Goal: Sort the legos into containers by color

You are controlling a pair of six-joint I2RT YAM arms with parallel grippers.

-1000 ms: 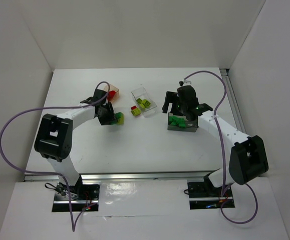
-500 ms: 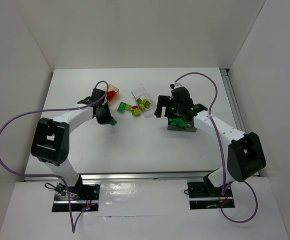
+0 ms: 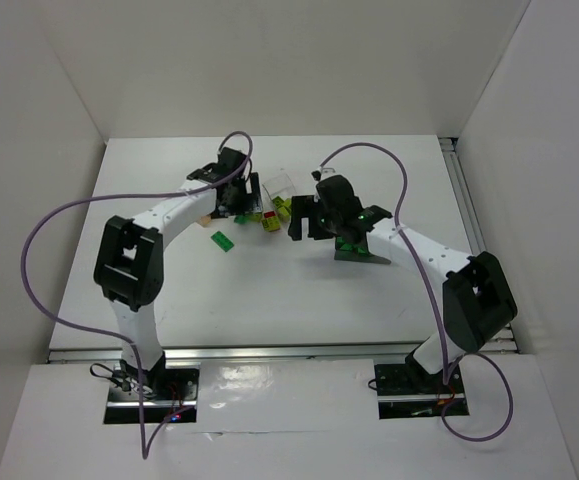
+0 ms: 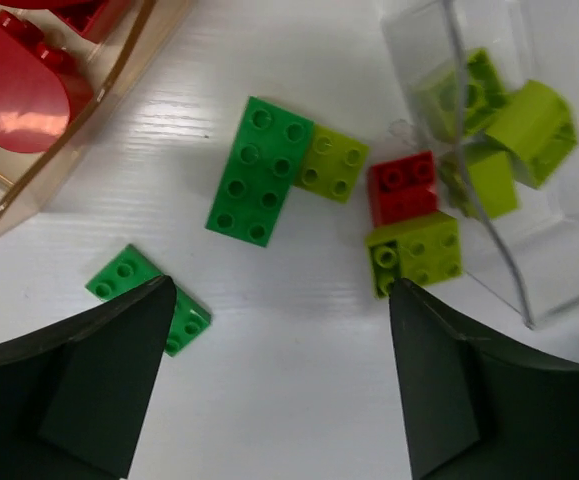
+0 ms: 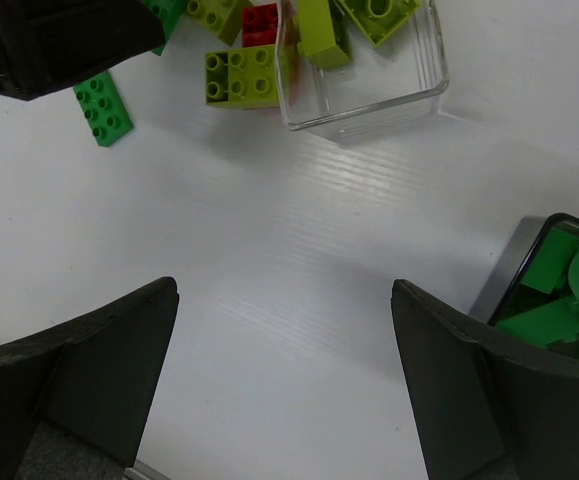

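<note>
Legos (image 4: pixel 259 170) look light, rigid and slick, so each wants a pinch across its flat sides, not the studs. Five lie loose on the worktop (image 4: pixel 289 400) by the orange tub (image 4: pixel 79 120) and clear tub (image 4: pixel 559 270): two green, two yellow-green, one red. Tubs number three, with the dark tub (image 5: pixel 517 268) at right. Left tool (image 4: pixel 279 300) and right tool (image 5: pixel 284 290) both gape wide, empty.

Left of the clear tub (image 4: pixel 497 268), my left finger (image 4: pixel 89 390) covers part of a small green brick (image 4: pixel 124 272). Farther left, the orange tub (image 4: pixel 89 100) runs off the corner with its red bricks (image 4: pixel 14 100). Right of the clear tub, the dark tub (image 5: pixel 514 282) and its green bricks (image 5: pixel 559 300) are cut off. From above, my left arm (image 3: pixel 174 212) mostly hides the orange tub.
</note>
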